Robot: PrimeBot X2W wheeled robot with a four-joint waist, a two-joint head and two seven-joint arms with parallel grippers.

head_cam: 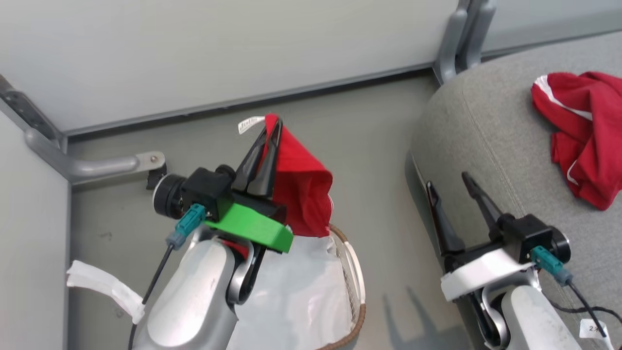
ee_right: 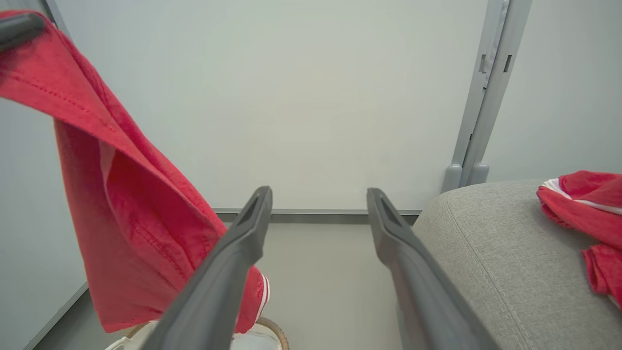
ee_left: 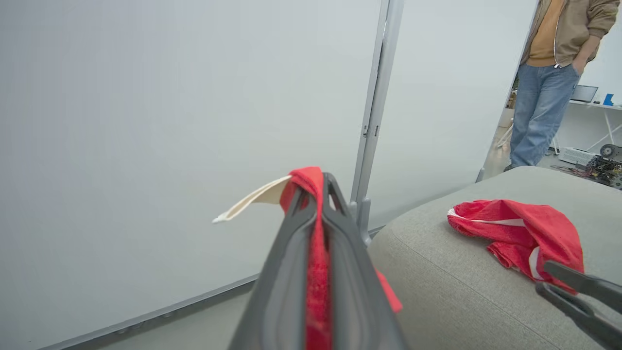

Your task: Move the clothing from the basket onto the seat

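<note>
Left tool [head_cam: 272,124] is pressing its two dark fingers together on the top edge of a red garment [head_cam: 301,189], with a white tag [head_cam: 250,124] sticking out beside the fingertips. From where I am standing, the cloth is hanging down in a loose fold above the basket [head_cam: 362,301], its lower hem dangling just over the brown rim and the white liner [head_cam: 291,291]. The basket is sitting on the floor [head_cam: 379,146] near the seat [head_cam: 486,146]. Right tool [head_cam: 448,181] is hovering over the seat's front edge with its fingers spread apart, gripping nothing. A second red garment [head_cam: 583,131] with white trim is lying crumpled on the grey seat, well apart from both tools. A person [ee_left: 549,82] in jeans is standing beyond the seat.
</note>
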